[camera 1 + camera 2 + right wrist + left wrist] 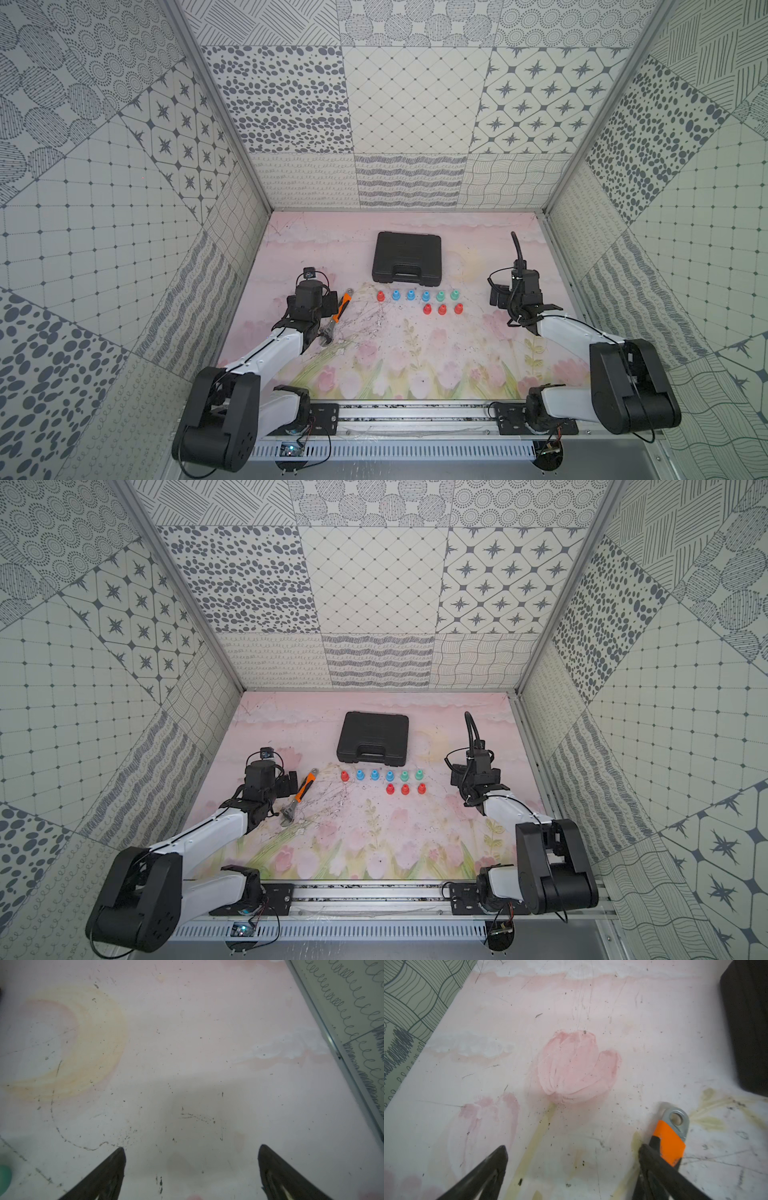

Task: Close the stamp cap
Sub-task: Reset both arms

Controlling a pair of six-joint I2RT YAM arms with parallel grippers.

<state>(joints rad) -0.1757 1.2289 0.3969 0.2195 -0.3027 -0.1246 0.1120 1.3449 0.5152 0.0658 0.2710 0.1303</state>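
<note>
Left wrist: left tool (572, 1147) spread | right wrist: right tool (192, 1147) spread | stamps (425, 296) between both tools

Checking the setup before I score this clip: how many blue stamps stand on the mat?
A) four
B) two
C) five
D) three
D: in both top views three blue stamps stand side by side in the back row, between a red stamp and two green stamps.
</note>
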